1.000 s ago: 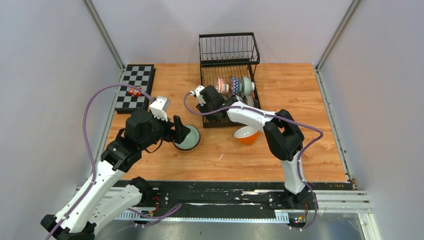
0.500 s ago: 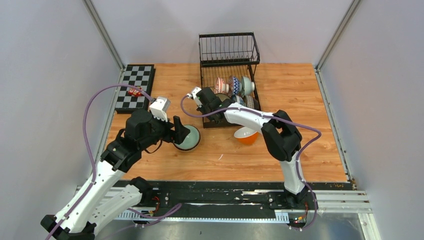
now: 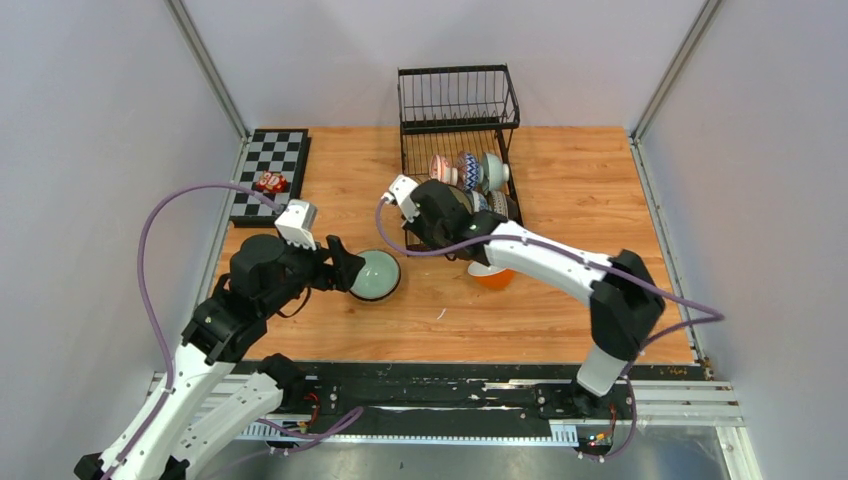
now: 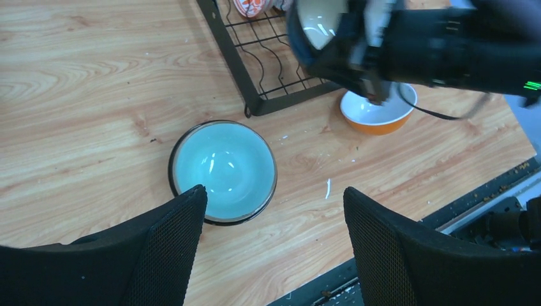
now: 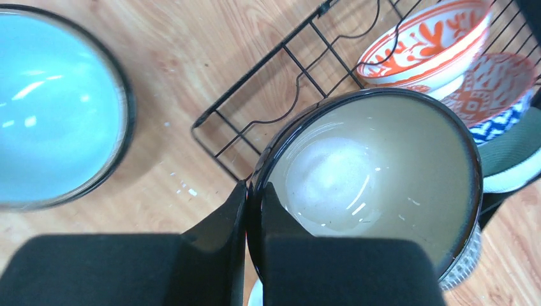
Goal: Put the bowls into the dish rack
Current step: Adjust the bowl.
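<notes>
Holding cream bowl rim clamped in my right end effector at dish rack corner | left end effector apart above green bowl

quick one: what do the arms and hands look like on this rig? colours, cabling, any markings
Left arm and right arm: white link shells, black joint housings. A purple cable loops along each to a small white box at the wrist. Left hand and right hand are black, each with two broad fingers; the left's show a fine mesh texture. No legible markings.
</notes>
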`<state>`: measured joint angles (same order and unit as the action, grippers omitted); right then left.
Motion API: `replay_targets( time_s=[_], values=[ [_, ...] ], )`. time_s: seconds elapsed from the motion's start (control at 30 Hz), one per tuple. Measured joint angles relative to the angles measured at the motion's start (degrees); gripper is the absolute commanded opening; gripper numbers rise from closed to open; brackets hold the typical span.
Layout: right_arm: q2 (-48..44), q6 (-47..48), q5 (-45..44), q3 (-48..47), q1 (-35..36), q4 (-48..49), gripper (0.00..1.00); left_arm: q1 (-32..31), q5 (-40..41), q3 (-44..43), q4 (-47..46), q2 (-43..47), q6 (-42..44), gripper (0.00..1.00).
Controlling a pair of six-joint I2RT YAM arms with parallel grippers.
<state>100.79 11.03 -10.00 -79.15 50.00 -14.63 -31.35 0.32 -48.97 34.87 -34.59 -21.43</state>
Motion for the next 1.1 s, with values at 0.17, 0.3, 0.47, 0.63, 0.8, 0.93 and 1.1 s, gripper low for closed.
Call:
replay_targets(
  time_s=[0.17, 0.3, 0.47, 0.63, 0.8, 0.93, 1.1],
  values=[
    [-11.63, 1.4, 1.55, 5.68, 3.63, 1.18, 0.03, 0.0, 2.1, -0.52, 0.59, 0.59, -0.74, 0.8],
    [-18.53, 4.04, 4.48, 11.02, 6.71, 1.42, 0.03, 0.0, 2.25, -0.96, 0.57, 0.37, -1.7, 0.8],
    [-25.31, 10.4, 8.35, 18.62, 13.27, -0.48, 0.03, 0.0, -0.79, -2.47, 0.09, -1.49, -2.75, 0.8],
    [-30.03, 17.66, 12.9, 21.7, 20.39, -4.96, 0.03, 0.0, -6.1, -3.98, -0.09, -5.05, -2.73, 0.8],
    [-31.98, 23.1, 15.06, 21.79, 24.59, -7.96, 0.03, -0.39, -11.91, -4.48, 0.0, -9.77, -2.21, 0.79],
    [-31.63, 25.79, 15.82, 21.44, 26.75, -11.67, 0.03, -4.52, -12.85, -4.48, 0.68, -13.16, -1.18, 0.78],
    [-29.88, 27.36, 16.15, 18.88, 28.11, -16.94, 0.03, -11.02, -12.07, -4.48, 2.01, -16.72, -0.09, 0.74]
  ],
)
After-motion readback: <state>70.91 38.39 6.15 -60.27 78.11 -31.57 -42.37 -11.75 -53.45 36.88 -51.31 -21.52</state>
